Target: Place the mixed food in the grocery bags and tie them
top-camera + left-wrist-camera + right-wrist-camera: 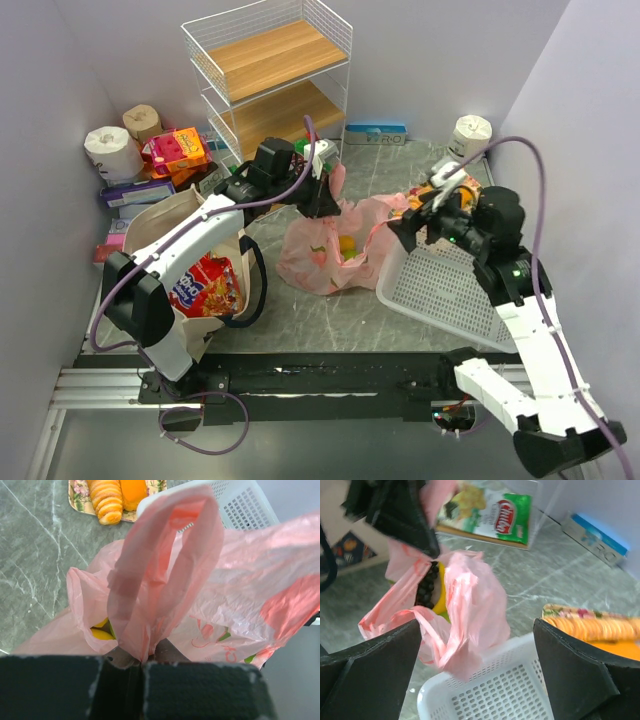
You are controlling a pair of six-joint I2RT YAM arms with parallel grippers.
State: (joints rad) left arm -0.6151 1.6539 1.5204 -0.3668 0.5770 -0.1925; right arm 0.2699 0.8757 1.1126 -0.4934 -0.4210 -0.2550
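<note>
The pink fruit-printed plastic bag (335,252) lies mid-table with fruit inside. My left gripper (324,204) is shut on one loop handle (150,595) and holds it up, the plastic pinched between the fingers (141,661). A yellow banana (100,632) shows through the bag's mouth, and dark grapes (427,587) lie beside it. My right gripper (475,655) stands open at the bag's right side. The other handle (470,612) hangs loose between its fingers, unpinched. The beige tote (165,225) stands at the left with a red snack packet (205,285) in it.
A white perforated basket (450,290) sits under the right gripper. A tray of pastries (112,497) lies behind it. A green chip packet (490,512) lies on the wire shelf's lowest board, toilet-paper rolls (110,150) and boxes stand back left, and a blue box (375,133) lies by the back wall.
</note>
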